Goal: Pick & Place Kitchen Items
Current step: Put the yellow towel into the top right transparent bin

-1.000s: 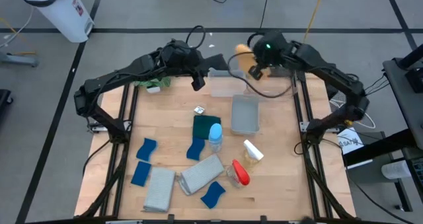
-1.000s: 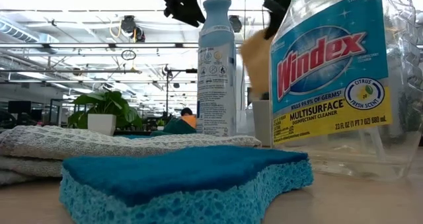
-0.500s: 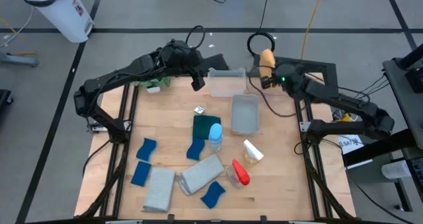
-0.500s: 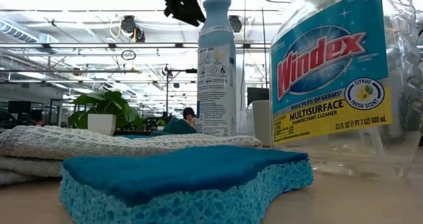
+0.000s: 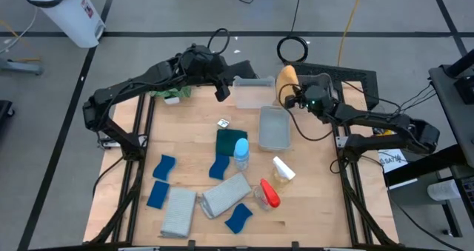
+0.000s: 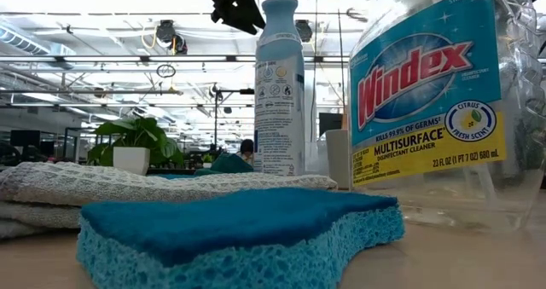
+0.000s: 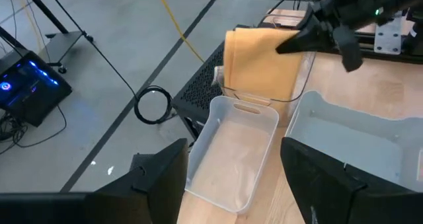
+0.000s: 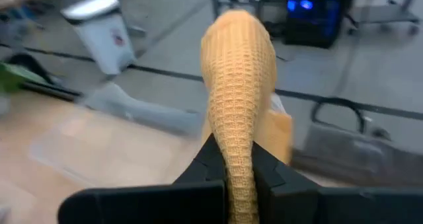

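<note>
Orange cloth (image 5: 287, 81): pinched in closed right tool (image 5: 295, 97), hanging just beyond clear bin (image 5: 252, 92). Left tool (image 5: 222, 93): open, empty, beside the bin.

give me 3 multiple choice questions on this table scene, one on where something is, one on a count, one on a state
1. Where is the orange cloth?
A. flat on the table
B. in the right end effector
C. in the left end effector

2. How many blue sponges lie on the table?
A. two
B. four
C. six

3. How does the left end effector stand?
A. open and empty
B. shut on a bottle
C. shut on a sponge

Answers:
1. B, the right wrist view shows the fingers pinching it.
2. B, the high view shows four.
3. A, its fingers stand apart above a clear bin.
</note>
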Controlling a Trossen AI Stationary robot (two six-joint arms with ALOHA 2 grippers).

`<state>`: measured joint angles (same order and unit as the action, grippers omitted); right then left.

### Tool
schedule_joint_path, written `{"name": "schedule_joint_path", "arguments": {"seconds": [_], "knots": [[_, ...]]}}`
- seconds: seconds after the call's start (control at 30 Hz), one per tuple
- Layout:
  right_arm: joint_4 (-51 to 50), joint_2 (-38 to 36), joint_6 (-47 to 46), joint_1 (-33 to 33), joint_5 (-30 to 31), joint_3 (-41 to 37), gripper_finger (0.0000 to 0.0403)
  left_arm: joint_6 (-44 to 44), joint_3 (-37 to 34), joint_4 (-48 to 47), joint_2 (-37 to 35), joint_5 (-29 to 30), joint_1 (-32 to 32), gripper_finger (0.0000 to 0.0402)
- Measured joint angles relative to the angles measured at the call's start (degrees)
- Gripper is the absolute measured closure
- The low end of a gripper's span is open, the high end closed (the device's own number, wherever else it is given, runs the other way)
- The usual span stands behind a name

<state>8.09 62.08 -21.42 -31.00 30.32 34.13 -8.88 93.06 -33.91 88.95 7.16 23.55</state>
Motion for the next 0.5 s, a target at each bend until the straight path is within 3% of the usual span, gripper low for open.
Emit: {"name": "schedule_joint_path", "arguments": {"seconds": [0.5], "knots": [[-18.78,0.04,-5.05,-0.19,14.33,-1.09,0.0402,0.22,-0.02,0.52,0.0,0.02,-0.01,0.0156]]}}
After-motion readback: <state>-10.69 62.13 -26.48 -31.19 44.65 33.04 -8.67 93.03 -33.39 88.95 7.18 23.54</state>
